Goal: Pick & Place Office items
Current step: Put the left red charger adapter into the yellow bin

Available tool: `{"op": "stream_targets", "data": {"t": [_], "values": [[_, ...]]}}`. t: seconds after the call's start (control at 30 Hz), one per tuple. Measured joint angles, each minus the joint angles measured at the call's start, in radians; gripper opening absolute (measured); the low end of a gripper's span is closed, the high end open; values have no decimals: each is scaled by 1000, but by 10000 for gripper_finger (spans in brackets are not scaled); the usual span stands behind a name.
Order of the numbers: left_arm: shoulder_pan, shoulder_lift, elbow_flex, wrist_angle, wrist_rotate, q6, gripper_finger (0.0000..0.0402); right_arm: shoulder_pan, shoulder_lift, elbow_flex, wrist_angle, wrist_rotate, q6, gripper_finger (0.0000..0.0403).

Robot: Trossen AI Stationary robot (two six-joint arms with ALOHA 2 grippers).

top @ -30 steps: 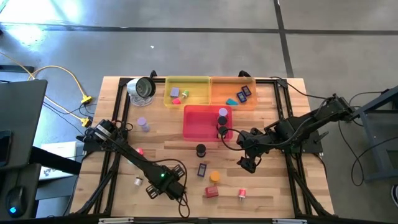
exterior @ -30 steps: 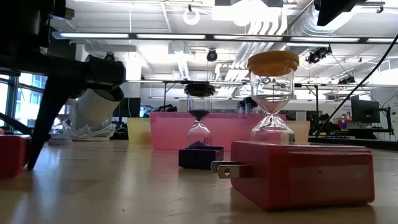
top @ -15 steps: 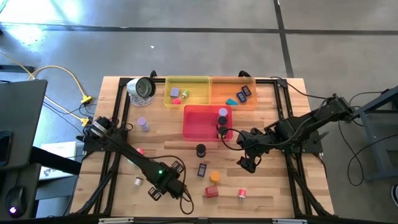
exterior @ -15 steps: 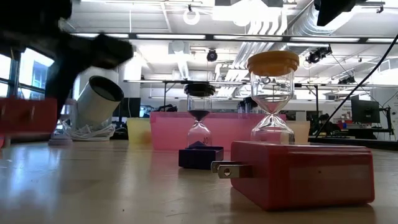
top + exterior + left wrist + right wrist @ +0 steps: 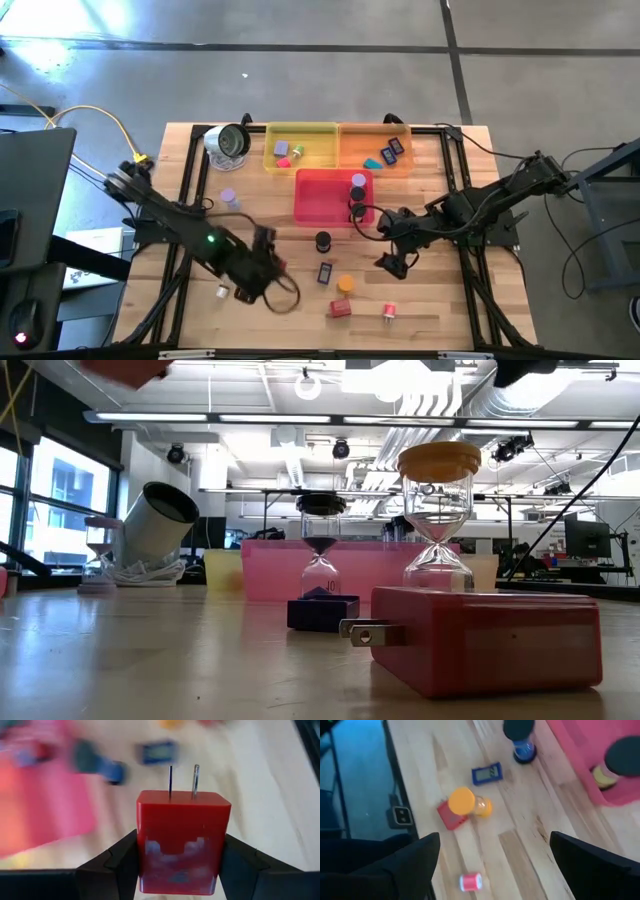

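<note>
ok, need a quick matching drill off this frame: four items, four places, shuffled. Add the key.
Items:
1. red plug
2. orange-top hourglass
3. black-top hourglass
4. green piece

Places:
A. in the yellow tray
B. on the table, next to a red block
C. held by the left gripper
D. on the table, just in front of the pink tray

Pairs: 1-C, 2-B, 3-D, 4-A

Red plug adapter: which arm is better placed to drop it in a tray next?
Left. The left pincer is already clamped on the red plug adapter, lifted off the table. The right pincer hangs open and empty beside the pink tray.
</note>
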State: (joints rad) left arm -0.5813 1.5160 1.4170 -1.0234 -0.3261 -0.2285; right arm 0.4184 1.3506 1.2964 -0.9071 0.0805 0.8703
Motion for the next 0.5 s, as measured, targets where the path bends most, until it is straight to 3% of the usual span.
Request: {"op": "stream_targets", "data": {"t": [0.13, 0.23, 0.4, 0.5], "values": [[28, -81, 0, 37, -196, -325, 199, -10, 0, 0, 48, 30, -2, 366], [68, -117, 0, 46, -265, -542, 199, -24, 0, 0, 86, 67, -4, 366], [142, -157, 0, 206, -280, -497, 199, -60, 0, 0, 169, 128, -58, 366], [215, -182, 0, 277, -226, -487, 199, -87, 0, 0, 208, 165, -71, 366]]}}
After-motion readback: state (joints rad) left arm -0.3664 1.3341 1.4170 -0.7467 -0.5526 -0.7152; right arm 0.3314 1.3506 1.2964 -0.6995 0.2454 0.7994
